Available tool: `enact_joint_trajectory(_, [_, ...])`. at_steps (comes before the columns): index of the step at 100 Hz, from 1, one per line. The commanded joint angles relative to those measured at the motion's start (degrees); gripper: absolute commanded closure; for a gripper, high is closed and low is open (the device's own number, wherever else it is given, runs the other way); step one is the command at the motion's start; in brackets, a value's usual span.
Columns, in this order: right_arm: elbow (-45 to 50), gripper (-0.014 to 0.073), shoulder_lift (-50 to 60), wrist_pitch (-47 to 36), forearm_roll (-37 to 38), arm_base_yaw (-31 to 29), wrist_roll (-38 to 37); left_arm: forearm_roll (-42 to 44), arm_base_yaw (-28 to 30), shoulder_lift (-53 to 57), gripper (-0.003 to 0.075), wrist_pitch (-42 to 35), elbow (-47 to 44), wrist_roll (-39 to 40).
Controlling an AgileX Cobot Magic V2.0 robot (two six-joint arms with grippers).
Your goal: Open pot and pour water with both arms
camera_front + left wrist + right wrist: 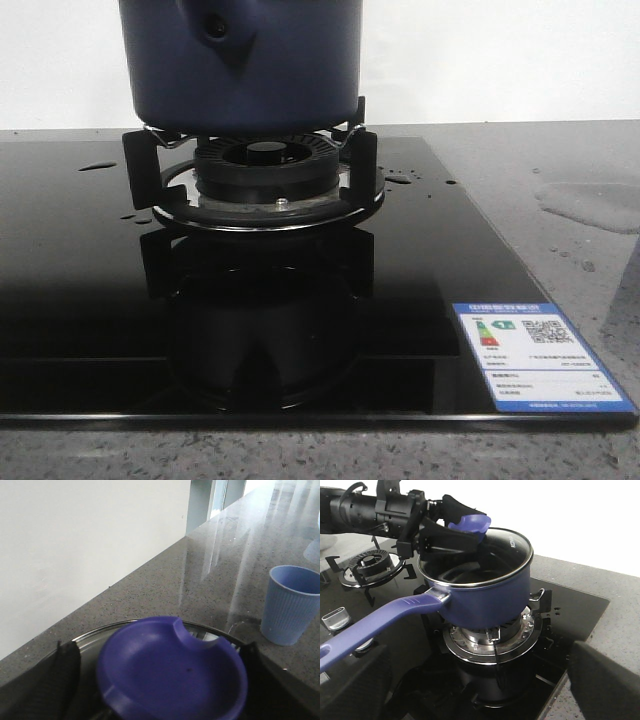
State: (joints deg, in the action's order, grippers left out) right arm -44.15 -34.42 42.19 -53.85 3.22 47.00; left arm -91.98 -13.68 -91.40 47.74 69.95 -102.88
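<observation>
Pot (485,597): rigid, probably heavy with water; grip long handle (375,625) at eight o'clock.
Left gripper (457,532): clamped on lid (172,667).
Right gripper: open, empty.

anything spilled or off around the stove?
Yes. Water droplets sit on the black glass cooktop right of the burner, and a wet puddle lies on the granite counter further right. The left hand holds the lid's knob, lid flat on the pot rim.

Pot (240,65) on burner (265,165), cooktop (80,300) beneath.
</observation>
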Motion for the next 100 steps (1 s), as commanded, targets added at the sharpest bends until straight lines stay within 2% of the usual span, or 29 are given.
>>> enact_joint_trajectory(1, [-1.8,-0.003,-0.5,-3.1,-2.5,-0.3,0.6,-4.6,-0.5,2.2,0.0251,1.4,1.9,-0.3])
enact_joint_trajectory(17, [-1.8,-0.003,-0.5,-3.2,-2.5,-0.3,0.6,-4.6,-0.5,2.2,0.0377,2.9,1.9,-0.3])
enact_joint_trajectory(33, [-1.8,-0.003,-0.5,-5.0,-2.5,-0.3,0.6,-8.1,-0.3,2.5,0.0438,3.5,1.9,-0.3])
enact_joint_trajectory(55, [-1.8,-0.003,-0.1,-18.8,-0.5,-0.3,0.6,-9.9,2.3,7.1,0.044,4.4,1.9,-0.3])
enact_joint_trajectory(64, [-1.8,-0.003,0.6,-24.5,3.3,-0.3,0.6,-9.9,4.1,10.2,0.044,4.4,1.9,-0.3])
enact_joint_trajectory(78, [-1.8,-0.003,1.0,-26.2,12.3,-0.3,0.6,-9.6,7.2,15.6,0.044,4.4,1.9,1.3])
enact_joint_trajectory(100, [2.7,-0.0029,1.2,-29.9,13.2,-0.3,0.6,-7.6,10.1,22.0,0.044,4.4,1.9,4.7])
